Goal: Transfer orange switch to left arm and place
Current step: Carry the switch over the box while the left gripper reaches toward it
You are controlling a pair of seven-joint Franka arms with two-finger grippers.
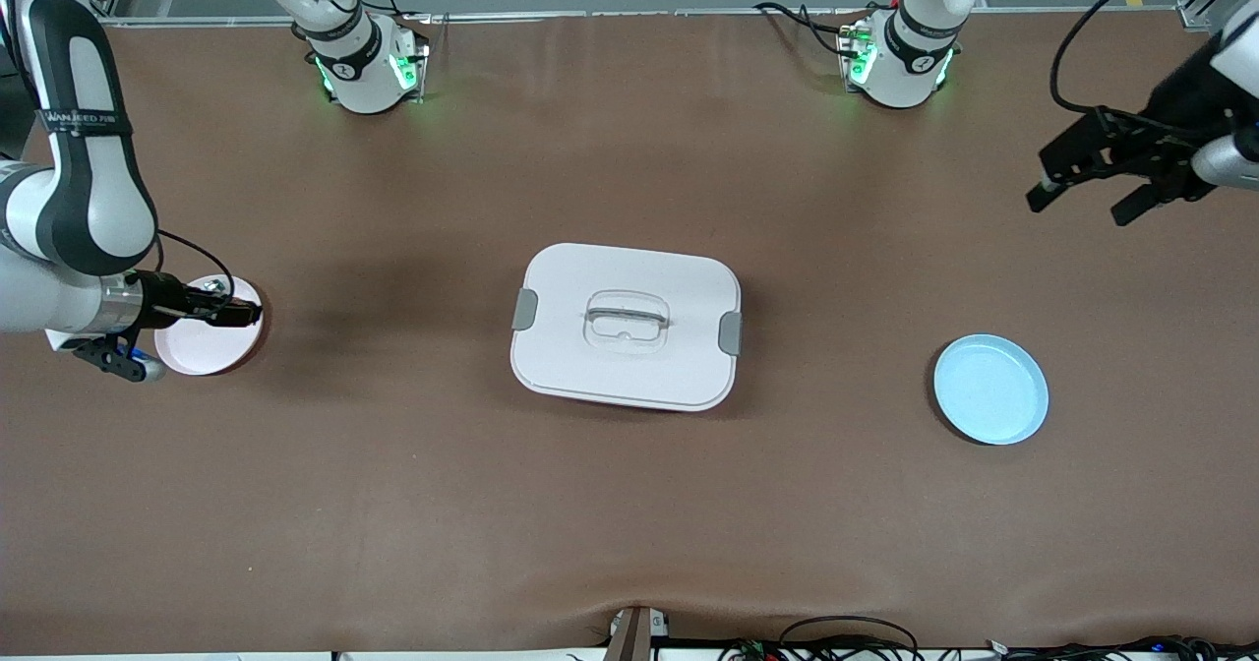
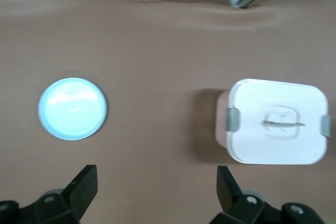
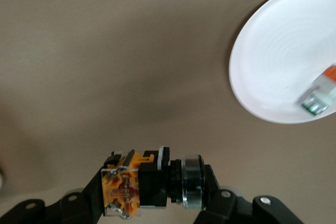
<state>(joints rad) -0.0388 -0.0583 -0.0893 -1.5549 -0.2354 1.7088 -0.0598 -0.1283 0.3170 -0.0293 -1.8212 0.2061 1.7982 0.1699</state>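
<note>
Right hand (image 3: 152, 184) clamps orange switch (image 3: 149, 182); left hand (image 2: 157, 187) spread.

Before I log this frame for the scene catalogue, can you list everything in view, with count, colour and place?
Large white rounded-rectangular box with grey side clips: one, lid on, mid-table.
Round light blue plate: one, toward the left arm's end, nearer the front camera than the box.
Round pale pink plate: one, toward the right arm's end.
Small silvery part with a red-orange bit: one, on the pink plate.
Small black-and-orange switch: one, held in the right gripper.
Brown table: one, under everything.
Right gripper: black, shut on the switch, over the pink plate.
Left gripper: black, open, raised over the table's left-arm end, moving in.
</note>
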